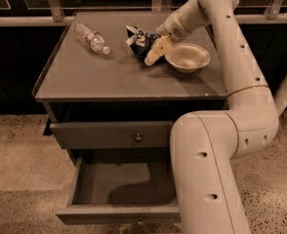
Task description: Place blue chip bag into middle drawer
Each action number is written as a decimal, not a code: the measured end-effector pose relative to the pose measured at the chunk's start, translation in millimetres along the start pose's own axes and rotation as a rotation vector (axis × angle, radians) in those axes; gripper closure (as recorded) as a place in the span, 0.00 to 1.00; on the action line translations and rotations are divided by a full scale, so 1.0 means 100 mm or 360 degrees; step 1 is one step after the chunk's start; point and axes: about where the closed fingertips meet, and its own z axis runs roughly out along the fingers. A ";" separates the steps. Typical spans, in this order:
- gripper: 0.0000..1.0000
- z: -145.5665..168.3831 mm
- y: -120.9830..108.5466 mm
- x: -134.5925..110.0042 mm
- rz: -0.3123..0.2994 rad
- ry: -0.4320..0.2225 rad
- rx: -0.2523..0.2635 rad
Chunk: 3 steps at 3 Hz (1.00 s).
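The blue chip bag (139, 39) lies crumpled at the back middle of the grey cabinet top, between the bottle and the bowl. My gripper (152, 55) reaches in from the right and is low over the top, right against the bag's right side, between the bag and the white bowl (186, 57). The middle drawer (119, 183) is pulled open below, and its grey inside shows with nothing in it. My arm's lower link hides the drawer's right part.
A clear plastic water bottle (92, 37) lies on its side at the back left of the cabinet top (109, 79). The top drawer (109, 134) with a small brass knob (138, 137) is shut. A railing runs behind the cabinet. The floor is speckled.
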 end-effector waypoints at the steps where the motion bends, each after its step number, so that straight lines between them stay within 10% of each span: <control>1: 0.19 0.00 0.00 0.00 0.0000 0.0000 0.0000; 3: 0.65 0.00 0.00 0.00 0.0000 0.0000 0.0000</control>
